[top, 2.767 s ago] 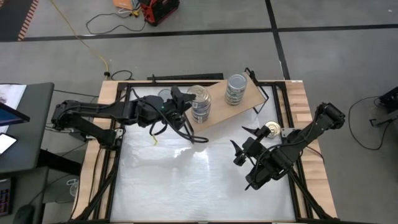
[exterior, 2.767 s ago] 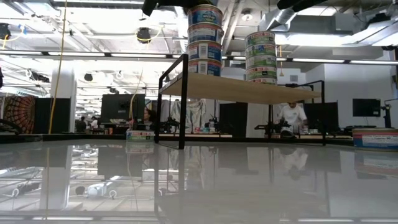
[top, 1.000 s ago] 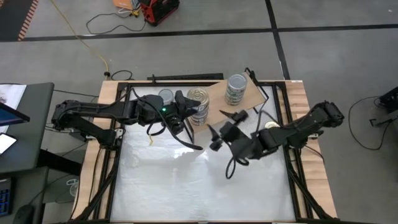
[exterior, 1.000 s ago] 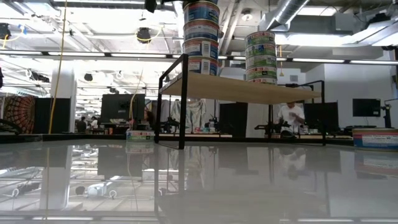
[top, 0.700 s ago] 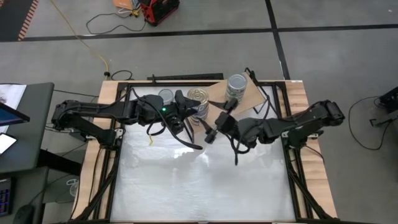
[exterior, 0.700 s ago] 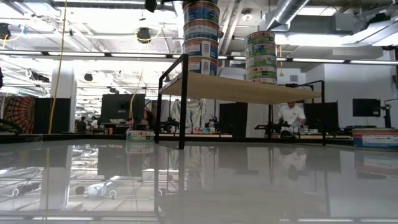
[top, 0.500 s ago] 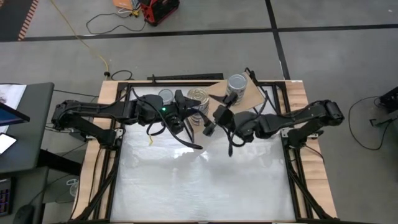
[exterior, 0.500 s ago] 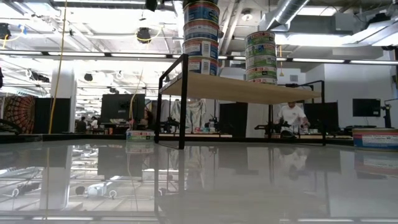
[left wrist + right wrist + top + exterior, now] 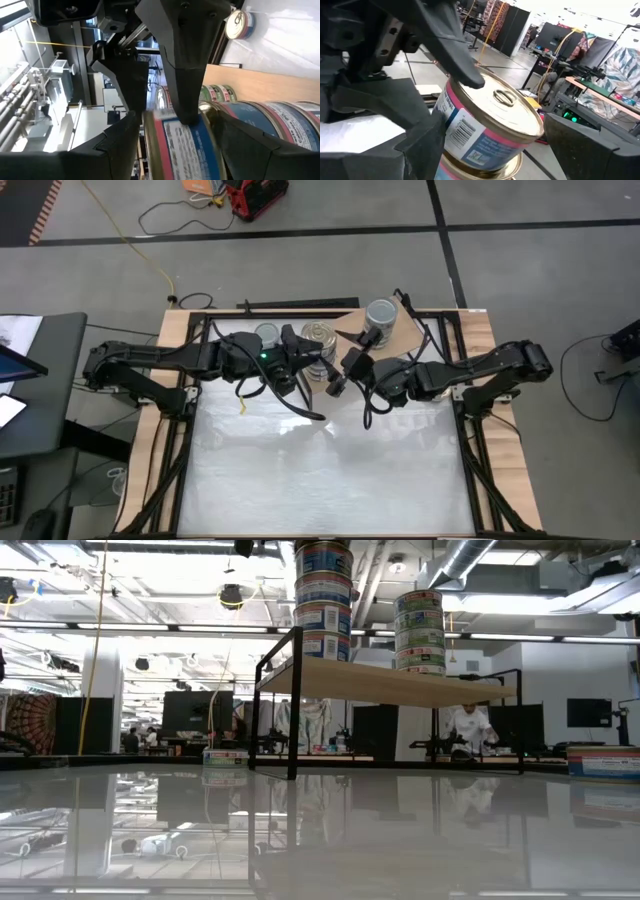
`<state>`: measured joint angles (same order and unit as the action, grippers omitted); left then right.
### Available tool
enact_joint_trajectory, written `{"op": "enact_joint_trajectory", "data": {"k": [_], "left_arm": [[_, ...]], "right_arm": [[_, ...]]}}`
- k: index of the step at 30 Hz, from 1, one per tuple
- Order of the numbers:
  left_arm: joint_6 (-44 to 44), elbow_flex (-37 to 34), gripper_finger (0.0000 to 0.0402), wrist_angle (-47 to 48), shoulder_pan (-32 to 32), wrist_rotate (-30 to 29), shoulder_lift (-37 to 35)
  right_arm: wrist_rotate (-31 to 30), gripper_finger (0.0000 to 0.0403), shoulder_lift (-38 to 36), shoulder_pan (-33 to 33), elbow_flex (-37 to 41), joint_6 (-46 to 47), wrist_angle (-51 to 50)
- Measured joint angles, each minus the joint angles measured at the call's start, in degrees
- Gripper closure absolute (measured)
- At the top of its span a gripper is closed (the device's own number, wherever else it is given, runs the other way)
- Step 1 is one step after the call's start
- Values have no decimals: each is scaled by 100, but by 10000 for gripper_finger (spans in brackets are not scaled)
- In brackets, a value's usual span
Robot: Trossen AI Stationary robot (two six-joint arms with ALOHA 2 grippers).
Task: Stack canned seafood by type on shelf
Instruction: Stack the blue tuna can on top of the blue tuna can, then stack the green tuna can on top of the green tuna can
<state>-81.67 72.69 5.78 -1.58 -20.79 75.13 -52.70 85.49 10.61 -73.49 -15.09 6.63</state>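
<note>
Shelf (image 9: 400,338) bears 2 tin stacks; left hand (image 9: 318,361) clamps the top tin (image 9: 319,335); right hand (image 9: 347,372) apart beside it.

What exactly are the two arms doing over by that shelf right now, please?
Two stacks of round metal seafood tins stand on the light tan wooden shelf: a taller blue-and-pink stack and a shorter green-labelled stack. The left tool is around the taller stack's top tin, fingers either side of it. The right tool hovers open just beside that stack. One more tin sits apart, behind the left arm.
</note>
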Motion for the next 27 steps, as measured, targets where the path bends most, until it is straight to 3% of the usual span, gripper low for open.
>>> {"op": "enact_joint_trajectory", "data": {"k": [16,21,24,27], "left_arm": [[-190,0,154,21,-182,8,-27],[604,0,154,40,-311,-1,-276],[1377,0,154,464,-398,19,-515],[2278,0,154,1037,-458,24,-712]], "right_arm": [[6,42,-21,56,0,-24,-35],[-12,42,-470,363,2,-128,-243],[-16,42,-811,587,-9,373,-1192],[-25,42,-923,749,-4,1444,-2506]]}}
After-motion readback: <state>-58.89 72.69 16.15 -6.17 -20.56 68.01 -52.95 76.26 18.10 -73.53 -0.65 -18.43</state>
